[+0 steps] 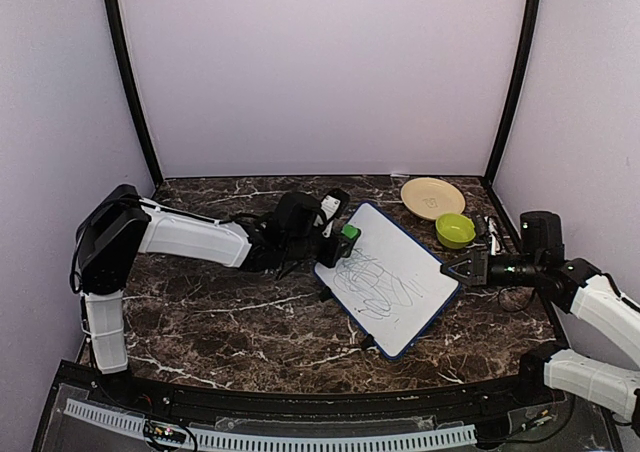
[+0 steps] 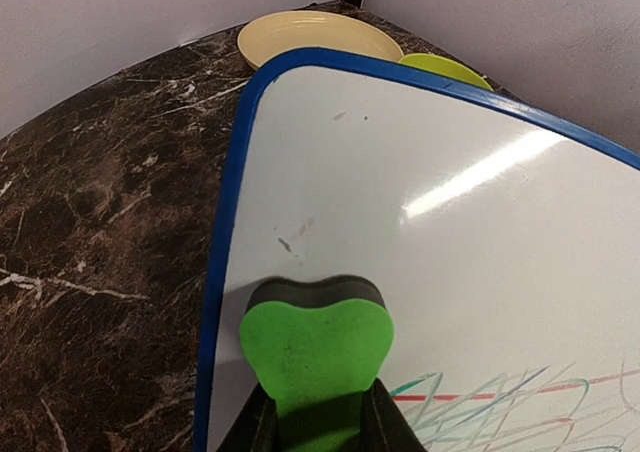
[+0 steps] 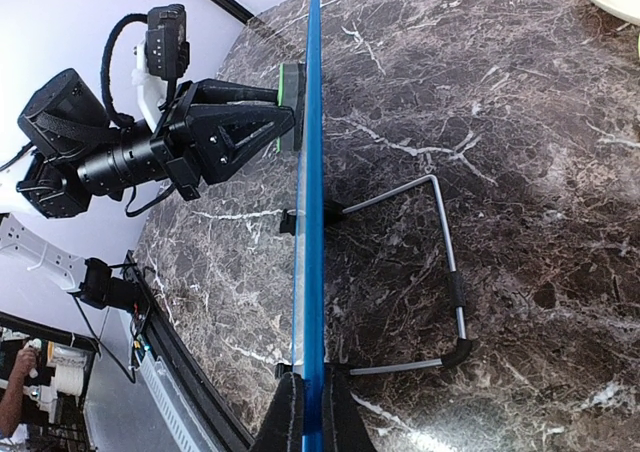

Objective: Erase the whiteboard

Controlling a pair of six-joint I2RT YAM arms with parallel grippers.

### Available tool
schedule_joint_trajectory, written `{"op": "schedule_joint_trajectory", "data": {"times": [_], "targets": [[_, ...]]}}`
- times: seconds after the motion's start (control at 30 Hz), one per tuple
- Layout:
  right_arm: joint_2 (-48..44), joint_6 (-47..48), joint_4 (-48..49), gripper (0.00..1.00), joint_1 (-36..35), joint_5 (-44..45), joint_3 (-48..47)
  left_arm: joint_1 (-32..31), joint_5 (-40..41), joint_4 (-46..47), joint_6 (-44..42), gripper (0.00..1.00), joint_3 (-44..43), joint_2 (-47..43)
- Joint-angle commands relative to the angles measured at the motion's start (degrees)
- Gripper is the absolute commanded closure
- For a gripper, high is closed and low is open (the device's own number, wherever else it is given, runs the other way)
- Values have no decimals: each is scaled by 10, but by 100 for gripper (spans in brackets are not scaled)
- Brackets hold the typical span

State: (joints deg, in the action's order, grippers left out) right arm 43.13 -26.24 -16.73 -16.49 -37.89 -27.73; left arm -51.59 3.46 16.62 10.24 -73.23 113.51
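Judged light, stiff and slide-prone, the whiteboard is clamped at its frame edge by the right gripper; the green eraser is pinched by the left gripper.

One each: whiteboard, eraser, plate, bowl

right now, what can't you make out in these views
- Right wrist: the whiteboard is edge-on, so its drawn face is hidden.
- Left wrist: the scribbles run off the bottom edge; the green eraser covers the board beneath it.
- Top view: items by the green bowl are too small to name.
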Motion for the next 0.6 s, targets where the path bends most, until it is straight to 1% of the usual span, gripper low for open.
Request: {"op": "schedule_joint_trajectory", "data": {"times": [0.0,0.17,0.4,0.57], "targets": [[-5,14,9,100,-6,-29,-1,-4,-13,-5,-5,100,24,-8],[-4,13,9,100,-6,-29,-1,-52,5,12,-57,100,18,-3],[-4,14,9,100,-6,-29,-1,-91,1,8,-68,100,0,4],[-4,14,9,100,-6,-28,-1,-94,25,-25,-64,100,-23,1]]}}
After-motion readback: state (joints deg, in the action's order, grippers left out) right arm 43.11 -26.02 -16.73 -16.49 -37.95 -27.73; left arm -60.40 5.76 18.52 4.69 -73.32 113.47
